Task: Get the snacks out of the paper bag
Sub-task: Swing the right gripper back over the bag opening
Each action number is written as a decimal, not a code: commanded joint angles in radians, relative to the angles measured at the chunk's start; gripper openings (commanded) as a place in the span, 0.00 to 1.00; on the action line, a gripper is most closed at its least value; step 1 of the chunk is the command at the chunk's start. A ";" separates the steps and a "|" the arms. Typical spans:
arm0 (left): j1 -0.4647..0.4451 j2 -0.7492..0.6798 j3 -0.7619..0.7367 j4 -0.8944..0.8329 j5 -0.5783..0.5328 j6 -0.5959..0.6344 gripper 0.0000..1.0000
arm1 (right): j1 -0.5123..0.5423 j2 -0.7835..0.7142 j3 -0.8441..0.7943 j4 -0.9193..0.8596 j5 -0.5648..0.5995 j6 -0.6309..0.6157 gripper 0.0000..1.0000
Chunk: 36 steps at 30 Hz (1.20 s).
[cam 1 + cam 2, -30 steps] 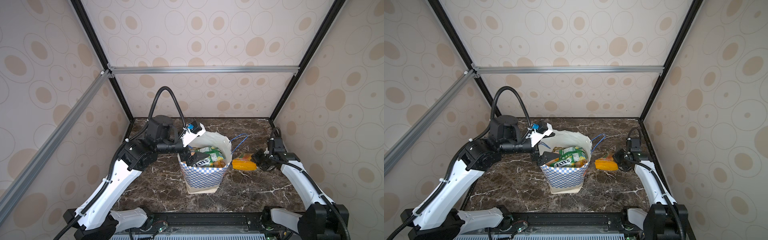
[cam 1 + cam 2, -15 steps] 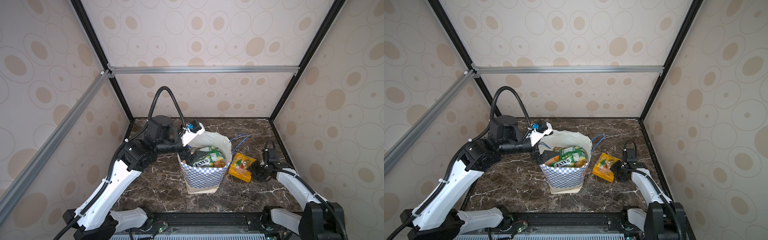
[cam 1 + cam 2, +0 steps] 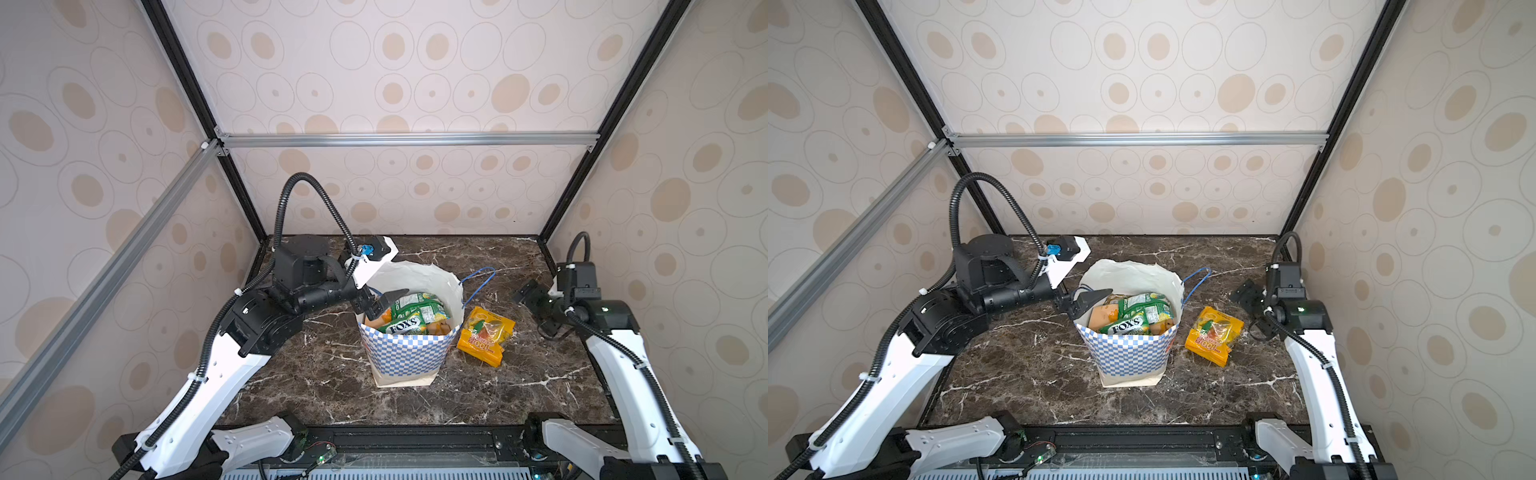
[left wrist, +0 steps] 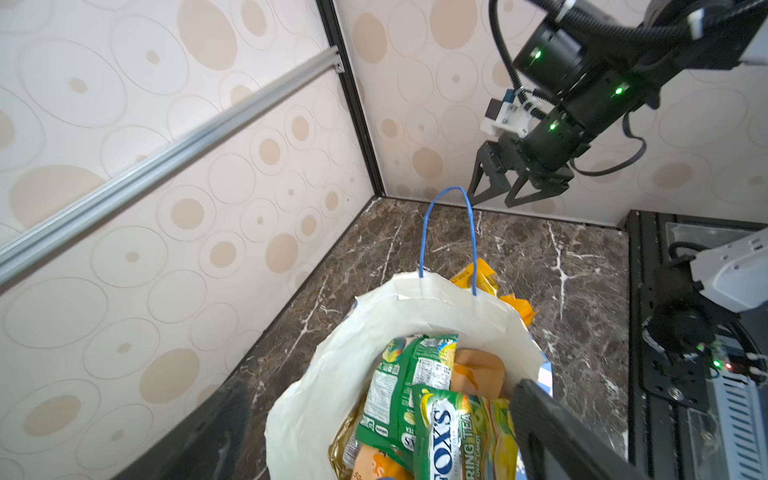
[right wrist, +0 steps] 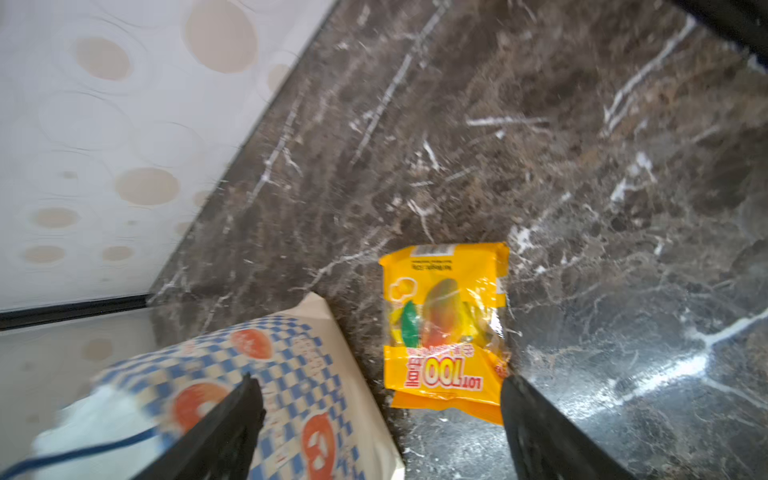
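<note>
While the checkered white paper bag (image 3: 405, 353) stands mid-frame: steady it.
Left gripper (image 3: 386, 303): apart; best pinch green plastic packet's (image 3: 415, 316) edge.
Right gripper (image 3: 536, 311): apart, empty.

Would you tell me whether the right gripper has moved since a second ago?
Yes. The right gripper has pulled away from the paper bag, toward the right wall, leaving the gummy packet behind.

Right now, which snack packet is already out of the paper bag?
The yellow-orange gummy packet: it lies flat on the table beside the paper bag, while the green packets and tan packet sit inside it.
</note>
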 commanded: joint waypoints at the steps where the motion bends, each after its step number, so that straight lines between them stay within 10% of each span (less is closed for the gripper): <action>1: -0.006 -0.035 -0.029 0.117 -0.059 0.001 0.98 | 0.012 0.030 0.159 -0.060 -0.055 0.001 0.89; 17: -0.005 -0.093 -0.087 0.158 -0.205 -0.032 0.98 | 0.528 0.460 0.840 -0.119 -0.012 -0.056 0.82; 36: -0.006 -0.082 -0.078 0.157 -0.201 -0.066 0.98 | 0.754 0.784 0.726 -0.339 -0.017 -0.249 0.81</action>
